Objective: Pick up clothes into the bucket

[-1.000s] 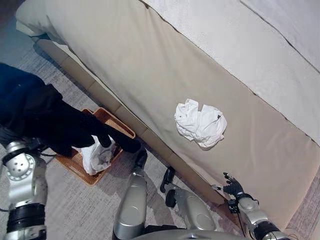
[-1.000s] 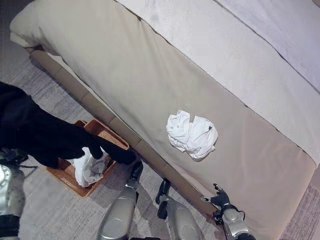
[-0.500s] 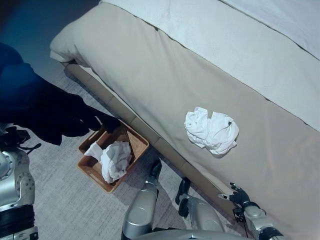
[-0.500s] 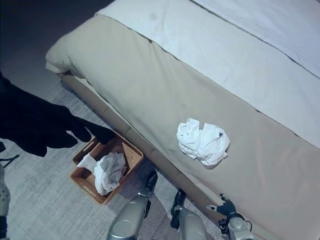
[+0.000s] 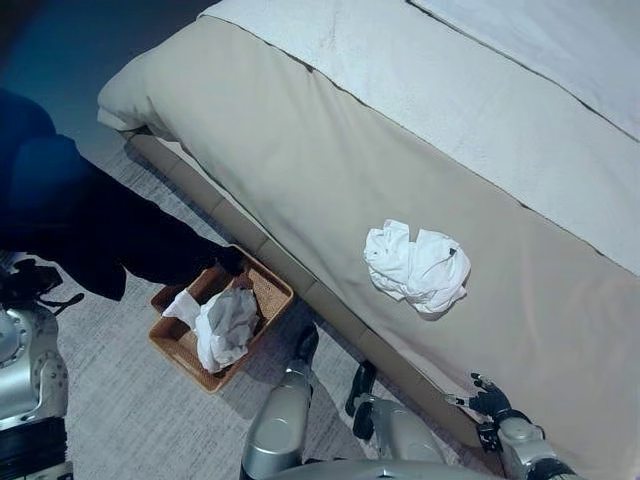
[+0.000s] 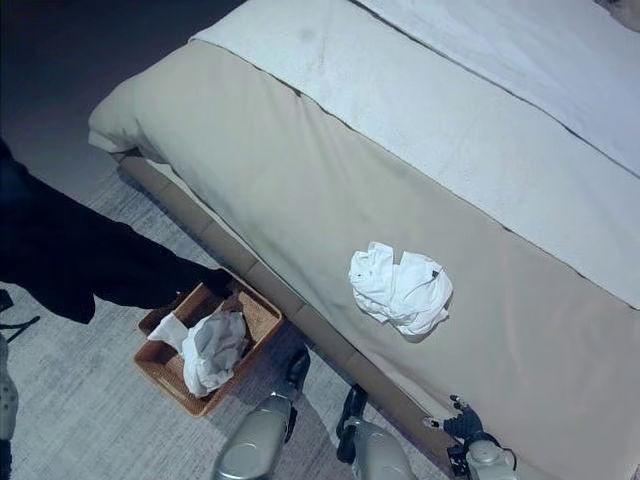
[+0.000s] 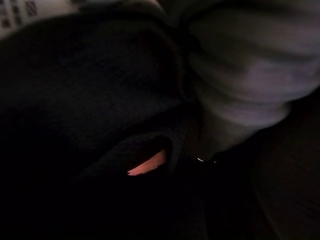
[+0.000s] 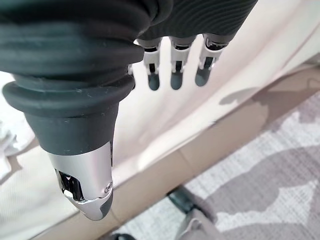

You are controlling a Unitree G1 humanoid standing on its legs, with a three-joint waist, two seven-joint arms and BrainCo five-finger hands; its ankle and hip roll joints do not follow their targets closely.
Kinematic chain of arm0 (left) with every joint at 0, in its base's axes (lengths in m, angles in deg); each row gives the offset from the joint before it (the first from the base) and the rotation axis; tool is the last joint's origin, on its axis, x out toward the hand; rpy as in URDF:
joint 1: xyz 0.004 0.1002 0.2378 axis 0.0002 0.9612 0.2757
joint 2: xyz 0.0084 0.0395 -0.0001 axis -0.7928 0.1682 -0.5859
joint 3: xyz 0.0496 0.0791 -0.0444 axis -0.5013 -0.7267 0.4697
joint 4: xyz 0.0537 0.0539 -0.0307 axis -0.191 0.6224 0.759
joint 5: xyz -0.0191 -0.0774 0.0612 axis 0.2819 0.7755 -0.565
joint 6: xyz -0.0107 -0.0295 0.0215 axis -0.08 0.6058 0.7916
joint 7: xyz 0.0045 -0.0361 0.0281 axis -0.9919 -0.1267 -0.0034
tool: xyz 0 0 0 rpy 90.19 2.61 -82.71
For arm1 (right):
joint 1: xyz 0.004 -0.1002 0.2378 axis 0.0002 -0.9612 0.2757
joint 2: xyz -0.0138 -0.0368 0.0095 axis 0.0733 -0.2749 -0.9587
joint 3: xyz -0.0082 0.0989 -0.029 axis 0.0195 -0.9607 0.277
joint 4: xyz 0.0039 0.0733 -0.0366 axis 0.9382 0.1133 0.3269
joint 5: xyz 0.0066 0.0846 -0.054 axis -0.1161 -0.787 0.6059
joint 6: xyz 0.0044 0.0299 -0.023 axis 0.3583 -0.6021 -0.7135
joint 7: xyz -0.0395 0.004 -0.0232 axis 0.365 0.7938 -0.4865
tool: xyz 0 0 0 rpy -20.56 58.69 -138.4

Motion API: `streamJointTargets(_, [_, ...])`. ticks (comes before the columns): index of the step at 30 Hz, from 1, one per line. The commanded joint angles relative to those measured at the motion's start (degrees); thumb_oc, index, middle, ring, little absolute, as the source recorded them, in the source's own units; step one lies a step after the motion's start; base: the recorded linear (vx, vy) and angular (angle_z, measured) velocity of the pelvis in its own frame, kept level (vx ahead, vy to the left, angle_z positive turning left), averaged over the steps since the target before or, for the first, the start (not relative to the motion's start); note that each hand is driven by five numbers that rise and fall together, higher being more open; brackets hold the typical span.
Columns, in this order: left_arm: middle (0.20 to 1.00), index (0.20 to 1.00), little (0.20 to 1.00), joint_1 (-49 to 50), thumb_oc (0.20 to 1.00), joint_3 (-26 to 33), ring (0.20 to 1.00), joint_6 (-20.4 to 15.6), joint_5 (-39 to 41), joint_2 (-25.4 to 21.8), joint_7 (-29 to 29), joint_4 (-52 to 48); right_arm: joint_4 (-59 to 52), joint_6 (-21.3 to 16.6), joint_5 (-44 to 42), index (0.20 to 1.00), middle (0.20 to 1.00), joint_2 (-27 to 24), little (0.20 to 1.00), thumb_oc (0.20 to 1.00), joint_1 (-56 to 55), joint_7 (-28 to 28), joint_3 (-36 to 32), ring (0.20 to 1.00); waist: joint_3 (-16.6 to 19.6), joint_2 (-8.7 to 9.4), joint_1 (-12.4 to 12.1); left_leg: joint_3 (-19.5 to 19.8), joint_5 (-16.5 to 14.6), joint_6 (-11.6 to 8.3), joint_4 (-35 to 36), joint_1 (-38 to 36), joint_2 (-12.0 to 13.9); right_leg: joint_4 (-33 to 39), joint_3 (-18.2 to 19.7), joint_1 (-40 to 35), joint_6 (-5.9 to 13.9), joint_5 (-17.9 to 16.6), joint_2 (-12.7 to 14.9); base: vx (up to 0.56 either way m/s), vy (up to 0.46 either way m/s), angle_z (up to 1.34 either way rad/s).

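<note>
Note the crumpled white cloth garment [image 5: 417,266] lying in soft folds on the smooth beige bed cover [image 5: 300,150], well apart from the bucket. The bucket is a rectangular brown woven basket [image 6: 258,316] on the grey mottled carpet [image 5: 130,420], just beside the bed base; it holds a second crumpled white cloth [image 5: 222,322]. Your right hand [image 8: 172,67] hangs beside the bed edge, fingers relaxed, holding nothing. A dark cloth [image 5: 110,235] reaches the basket rim; the left hand is gripping it.

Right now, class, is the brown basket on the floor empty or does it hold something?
It holds something. A crumpled white cloth lies inside the basket, part draped over its rim. Another white garment lies bunched on the bed.
</note>
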State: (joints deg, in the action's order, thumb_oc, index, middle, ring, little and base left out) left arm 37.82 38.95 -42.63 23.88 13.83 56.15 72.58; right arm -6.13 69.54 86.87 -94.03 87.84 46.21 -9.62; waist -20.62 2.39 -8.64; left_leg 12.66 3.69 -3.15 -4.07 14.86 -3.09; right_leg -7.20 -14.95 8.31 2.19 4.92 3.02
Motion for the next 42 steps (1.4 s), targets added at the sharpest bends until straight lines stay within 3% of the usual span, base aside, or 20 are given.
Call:
streamJointTargets(1, [0.2, 0.2, 0.2, 0.8, 0.2, 2.8, 0.2, -3.5, 0.5, -1.3, -0.9, -4.0, -0.5, 0.0, 0.1, 1.0, 1.0, -0.2, 1.0, 1.0, -0.5, 0.7, 2.0, 1.0, 0.7, 1.18, 1.6, -2.1, -1.3, 4.08, -2.8, 1.9, -1.5, 1.1, 3.2, 4.1, 1.92, -5.9, 3.0, 0.0, 0.0, 0.0])
streamJointTargets(10, [0.2, 0.2, 0.2, 3.2, 0.2, -0.2, 0.2, -1.1, -0.7, 2.5, -1.6, -1.7, -1.7, -0.2, -0.6, 1.0, 1.0, 0.0, 1.0, 1.0, -0.6, 1.1, 1.7, 1.0, -0.8, 1.92, 1.3, -2.3, -1.2, 4.11, -3.5, 3.1, -1.3, 0.9, 3.2, 5.1, 1.89, -6.4, 3.0, 0.0, 0.0, 0.0])
streamJointTargets(17, [0.2, 0.2, 0.2, 4.5, 0.2, -6.1, 0.2, 2.1, -4.2, 5.2, -2.1, 4.0, -3.5, -0.4, -1.4, 1.0, 1.0, -0.2, 1.0, 1.0, -0.3, 1.9, 1.3, 1.0, -2.7, 2.13, 1.3, -2.5, -1.4, 4.11, -4.5, 4.3, -1.3, 0.0, 3.4, 6.1, 1.81, -6.1, 3.0, 0.0, 0.0, 0.0])
streamJointTargets(26, [0.2, 0.2, 0.2, -3.1, 0.2, -14.0, 0.2, 4.3, -3.8, 8.2, 0.9, 23.8, -7.1, -1.0, -2.6, 1.0, 1.0, -0.4, 1.0, 1.0, 0.1, 3.9, 1.7, 1.0, -5.4, 3.28, 3.7, -4.4, -2.6, 4.7, -8.7, 7.9, -1.6, -4.5, 5.1, 10.6, 1.31, -5.1, 3.1, -0.03, 0.036, -0.08])
streamJointTargets(35, [0.2, 0.2, 0.2, -10.9, 0.2, -18.0, 0.2, 5.5, -4.6, 5.0, 5.5, 33.1, -10.1, -1.9, -4.5, 1.0, 1.0, -0.9, 1.0, 1.0, 0.3, 6.2, 2.9, 1.0, -8.9, 5.31, 6.3, -5.4, -5.1, 5.18, -18.9, 18.5, -2.0, -12.1, 6.8, 20.3, 0.26, -3.6, 2.6, -0.04, 0.021, -0.09])
streamJointTargets(36, [0.2, 0.2, 0.2, -12.4, 0.2, -18.5, 0.2, 5.7, -3.9, 4.5, 5.6, 35.0, -10.0, -2.2, -5.0, 1.0, 1.0, -1.0, 1.0, 1.0, 0.4, 6.6, 3.3, 1.0, -9.1, 5.62, 6.7, -5.3, -7.3, 5.01, -20.6, 19.0, -1.9, -13.6, 7.4, 21.0, 0.55, -1.9, 2.1, 0.04, -0.007, -0.08])
streamJointTargets(42, [0.2, 0.2, 0.2, -17.9, 0.2, -21.7, 0.2, 6.6, -5.5, 0.6, 7.8, 40.5, -11.2, -3.2, -6.9, 1.0, 1.0, -1.5, 1.0, 1.0, 1.9, 8.4, 5.0, 1.0, -9.2, 6.98, 8.7, -5.7, -9.1, 5.08, -27.4, 28.7, -1.1, -17.7, 8.3, 30.4, 0.25, -2.0, 0.9, -0.04, 0.012, -0.07])
